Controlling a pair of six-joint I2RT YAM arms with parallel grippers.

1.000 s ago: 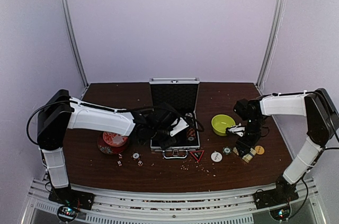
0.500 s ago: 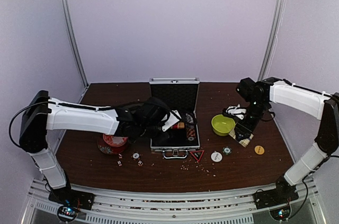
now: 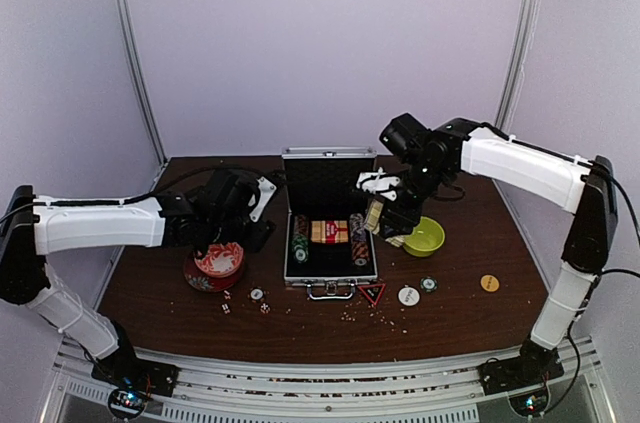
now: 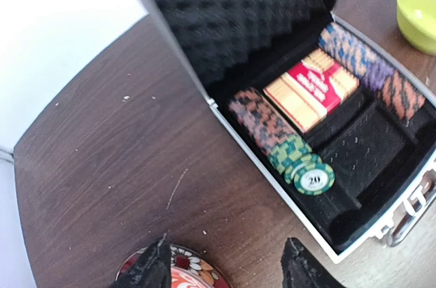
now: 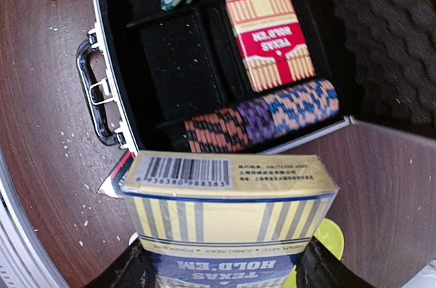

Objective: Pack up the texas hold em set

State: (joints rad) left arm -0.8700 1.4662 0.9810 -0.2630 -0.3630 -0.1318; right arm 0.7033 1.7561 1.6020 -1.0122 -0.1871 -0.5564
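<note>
The silver case lies open, its black foam lid upright. Inside lie two rows of striped chips and a red-faced tan card deck. My right gripper is shut on a blue-striped tan card deck, held above the case's right edge. My left gripper is open and empty, low over the table between the case and the tin. A triangular button, round buttons, loose chips and dice lie on the table.
A round red tin with floral lid sits left of the case, under my left gripper. A lime-green bowl stands right of the case, just below my right gripper. Specks of light dot the table's front.
My left gripper let go of the red-faced deck in the case and drew back left, over the tin. My right gripper carried the blue-striped deck from the table's right side to the case.
</note>
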